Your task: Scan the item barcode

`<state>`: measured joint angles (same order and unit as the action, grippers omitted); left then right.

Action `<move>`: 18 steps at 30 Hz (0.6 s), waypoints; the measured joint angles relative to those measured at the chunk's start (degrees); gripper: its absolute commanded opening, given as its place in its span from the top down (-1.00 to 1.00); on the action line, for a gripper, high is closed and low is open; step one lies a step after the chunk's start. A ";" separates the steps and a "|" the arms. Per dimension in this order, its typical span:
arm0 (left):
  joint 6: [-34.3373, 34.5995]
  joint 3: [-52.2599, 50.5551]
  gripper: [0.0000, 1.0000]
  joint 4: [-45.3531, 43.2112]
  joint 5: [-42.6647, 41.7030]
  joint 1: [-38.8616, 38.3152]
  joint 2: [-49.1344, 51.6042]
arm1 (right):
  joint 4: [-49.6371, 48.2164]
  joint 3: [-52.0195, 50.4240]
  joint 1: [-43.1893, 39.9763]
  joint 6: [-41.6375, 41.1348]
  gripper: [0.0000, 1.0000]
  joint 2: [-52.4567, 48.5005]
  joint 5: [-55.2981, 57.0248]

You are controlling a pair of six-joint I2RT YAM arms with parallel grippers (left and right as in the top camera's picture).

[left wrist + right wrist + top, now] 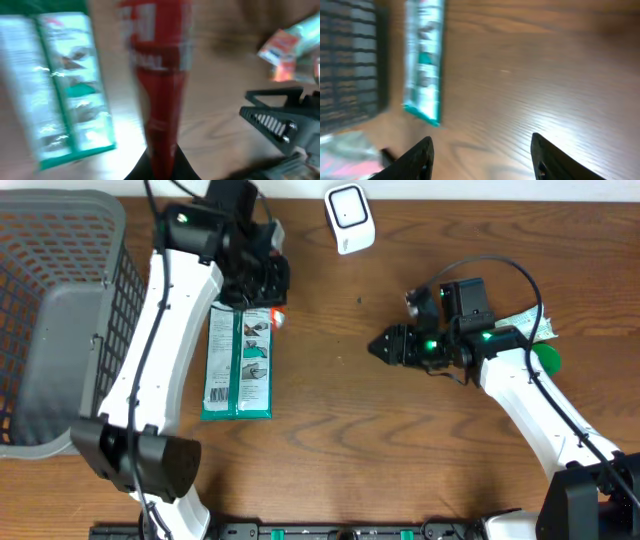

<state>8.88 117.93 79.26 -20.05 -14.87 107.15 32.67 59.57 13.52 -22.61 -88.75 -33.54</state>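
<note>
My left gripper (262,280) is at the back of the table, shut on a red tube-shaped item (160,85) that reaches away from the jaws in the blurred left wrist view. From overhead only its red tip (278,319) peeks out below the gripper. A white scanner-like device (348,218) lies at the back edge, to the right of that gripper. Near the table's middle my right gripper (385,345) is open, fingers (417,157) wide apart over bare wood, holding nothing.
A green-and-white flat package (238,360) lies beside the left arm. The grey wire basket (60,320) fills the left side. Green and white items (540,345) lie at the right edge, behind the right arm.
</note>
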 measured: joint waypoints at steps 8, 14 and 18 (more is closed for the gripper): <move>-4.15 16.04 0.86 3.32 15.56 -0.63 -0.17 | 9.88 -0.07 0.00 2.93 -0.57 0.00 10.21; -12.24 16.09 0.86 -4.74 19.17 -2.14 0.70 | 13.55 -0.07 0.11 3.82 -0.99 0.00 11.87; -17.66 16.04 0.68 -9.90 19.96 -3.93 2.38 | 13.42 -0.07 0.11 3.82 -0.99 0.00 12.26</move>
<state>-8.78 133.97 69.36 -0.10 -18.81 109.54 46.09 59.51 13.63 -18.79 -88.75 -21.28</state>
